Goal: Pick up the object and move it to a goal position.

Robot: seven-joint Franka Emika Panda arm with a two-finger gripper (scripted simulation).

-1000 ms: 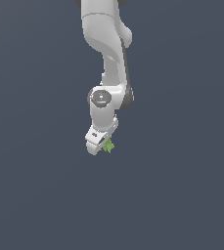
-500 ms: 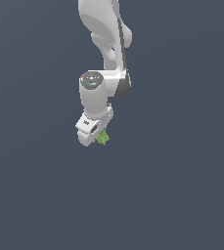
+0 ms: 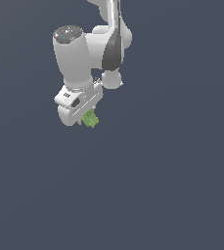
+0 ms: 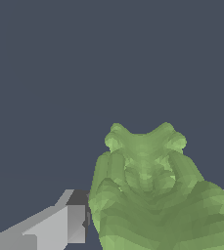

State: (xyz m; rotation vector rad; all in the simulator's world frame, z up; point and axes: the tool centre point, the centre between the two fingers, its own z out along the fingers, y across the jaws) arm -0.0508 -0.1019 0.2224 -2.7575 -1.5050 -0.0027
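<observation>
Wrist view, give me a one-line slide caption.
Close-up of the lumpy light-green object held at the gripper, against a plain grey background.

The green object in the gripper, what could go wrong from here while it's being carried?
The green object is small, lumpy and sticks out below the gripper, so the hold may be shallow; it might slip or rotate. In the wrist view it hides most of one finger, so contact is hard to confirm.

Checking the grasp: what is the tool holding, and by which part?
The tool holds the light-green lumpy object by its sides, near the middle; part of it hangs below.
</observation>
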